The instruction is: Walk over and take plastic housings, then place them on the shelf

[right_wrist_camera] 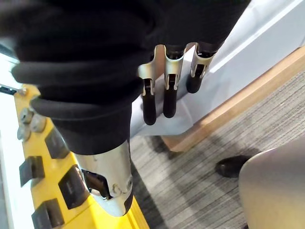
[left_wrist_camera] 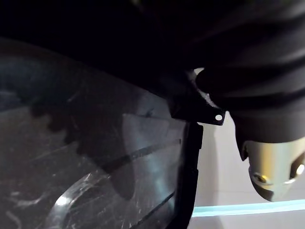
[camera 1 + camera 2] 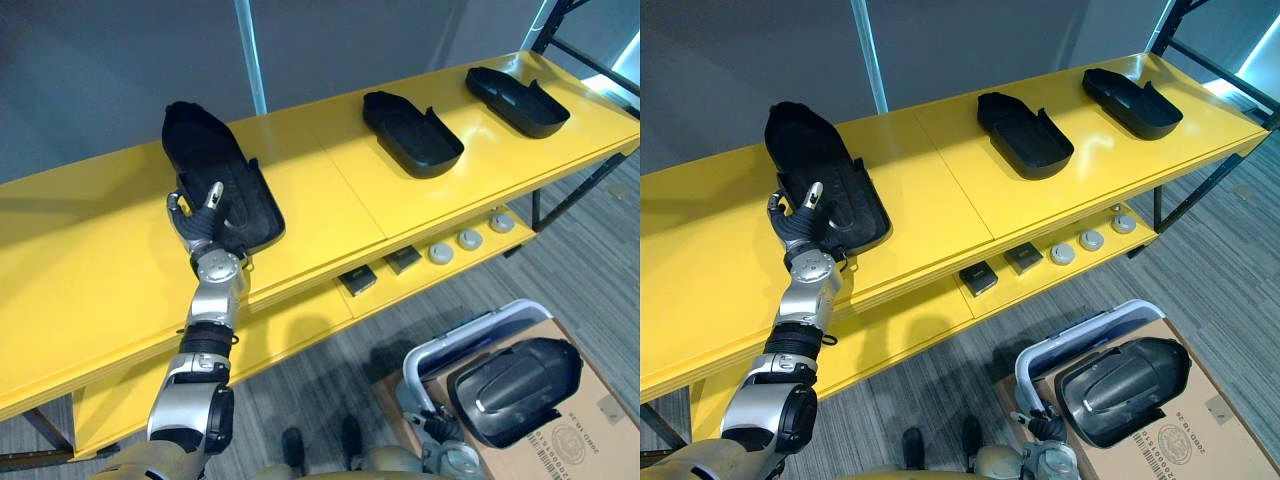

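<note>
Plastic housings (image 3: 412, 132), three at shelf (image 3: 330, 205), one in box (image 3: 592, 440), left robot hand (image 3: 203, 228) at leftmost, right robot hand (image 1: 165, 93) relaxed

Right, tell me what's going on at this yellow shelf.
The robot's left robot hand is at the near end of a black plastic housing tilted up above the top of the yellow shelf; whether it grips the part is unclear. Two more black plastic housings lie further right on the same top. A fourth black housing rests on the brown cardboard box on the floor. The right robot hand hangs low beside the shelf, fingers relaxed, holding nothing.
</note>
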